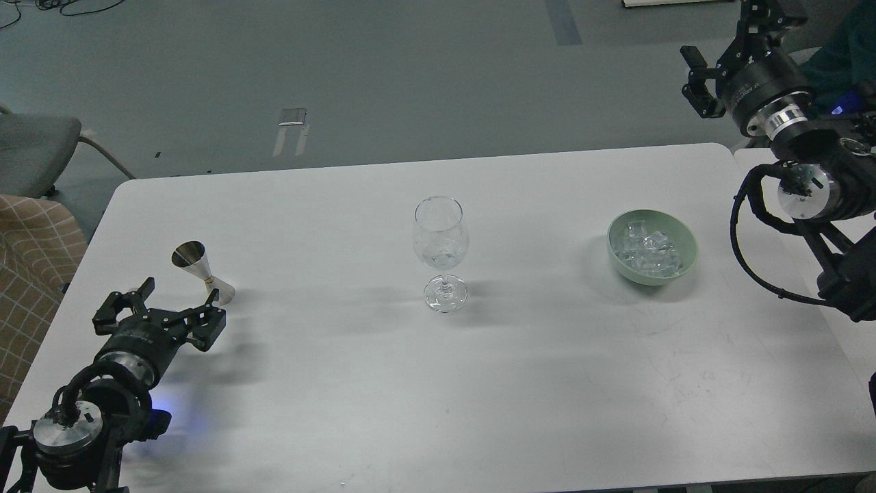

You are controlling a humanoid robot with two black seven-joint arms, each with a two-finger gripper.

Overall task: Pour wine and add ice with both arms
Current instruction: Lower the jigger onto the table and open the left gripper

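A clear wine glass [441,246] stands upright at the table's middle, with a little clear wine [439,258] glinting low in its bowl. A pale green bowl [686,263] to its right holds a heap of clear ice cubes [647,250]. A small metal jigger [198,269] stands on the table at the left. My left gripper [179,292] is open and empty, just in front of and to the left of the jigger, not touching it. My right gripper [725,44] is raised beyond the table's far right corner, its fingers apart and empty.
The white table [438,383] has a rounded far edge, and a second tabletop [756,161] abuts it at the right. A grey chair [34,150] and a checked cushion [31,274] stand off the left edge. The right arm's cable [742,253] loops over the table.
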